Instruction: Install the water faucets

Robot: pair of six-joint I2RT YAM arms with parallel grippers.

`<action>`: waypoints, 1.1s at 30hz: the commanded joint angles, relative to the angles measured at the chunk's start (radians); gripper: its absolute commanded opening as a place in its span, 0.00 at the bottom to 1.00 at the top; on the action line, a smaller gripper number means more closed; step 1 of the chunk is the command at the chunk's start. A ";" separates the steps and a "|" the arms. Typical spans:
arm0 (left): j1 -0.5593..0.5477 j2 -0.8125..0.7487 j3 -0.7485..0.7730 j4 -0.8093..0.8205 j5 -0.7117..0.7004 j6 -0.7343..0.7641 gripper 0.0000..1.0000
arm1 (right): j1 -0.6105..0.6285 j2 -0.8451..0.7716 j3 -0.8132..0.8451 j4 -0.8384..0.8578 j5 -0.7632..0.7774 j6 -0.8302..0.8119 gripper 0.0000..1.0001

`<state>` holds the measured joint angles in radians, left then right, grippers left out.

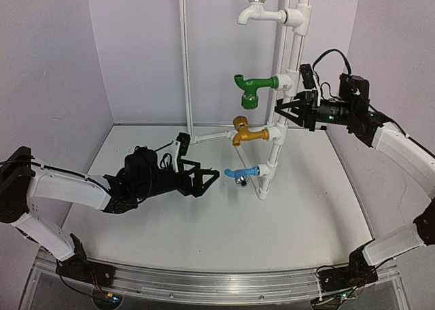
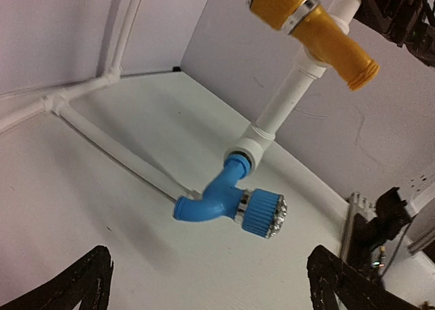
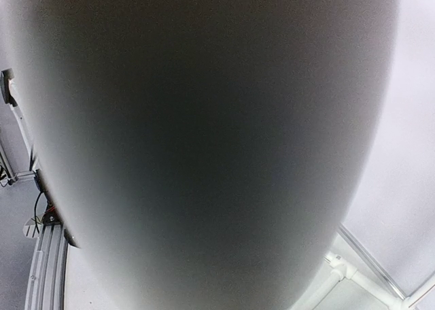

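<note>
The small sky-blue water faucet [image 1: 243,173] [image 2: 228,201] sits screwed into the lowest fitting of the upright white pipe [image 1: 280,130], its silvery end pointing down toward the table. My left gripper [image 1: 211,179] [image 2: 211,283] stands open just left of the faucet, nothing between its black fingertips [image 2: 92,276]. My right gripper [image 1: 284,113] is shut on the white pipe between the green and gold taps. In the right wrist view the pipe [image 3: 204,147] fills the frame as a grey blur and the fingers are hidden.
On the same pipe hang a white tap [image 1: 258,14], a green tap [image 1: 251,89] and a gold tap [image 1: 245,130] [image 2: 316,28]. A thin white frame pole [image 1: 185,58] rises behind my left arm. Lilac walls close in three sides.
</note>
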<state>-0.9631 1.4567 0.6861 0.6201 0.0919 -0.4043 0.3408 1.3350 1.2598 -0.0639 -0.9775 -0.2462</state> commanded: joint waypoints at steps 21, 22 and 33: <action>0.057 0.548 0.107 0.866 0.367 -1.143 0.93 | -0.004 -0.045 -0.007 -0.166 0.015 0.102 0.00; 0.057 0.549 0.116 0.861 0.368 -1.142 0.94 | -0.005 -0.045 -0.007 -0.166 0.014 0.102 0.00; 0.056 0.640 0.253 0.847 0.397 -1.174 0.91 | -0.005 -0.042 -0.004 -0.166 0.013 0.102 0.00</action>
<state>-0.9096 2.0577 0.8717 1.3086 0.4572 -1.5563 0.3408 1.3273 1.2575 -0.0700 -0.9668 -0.2459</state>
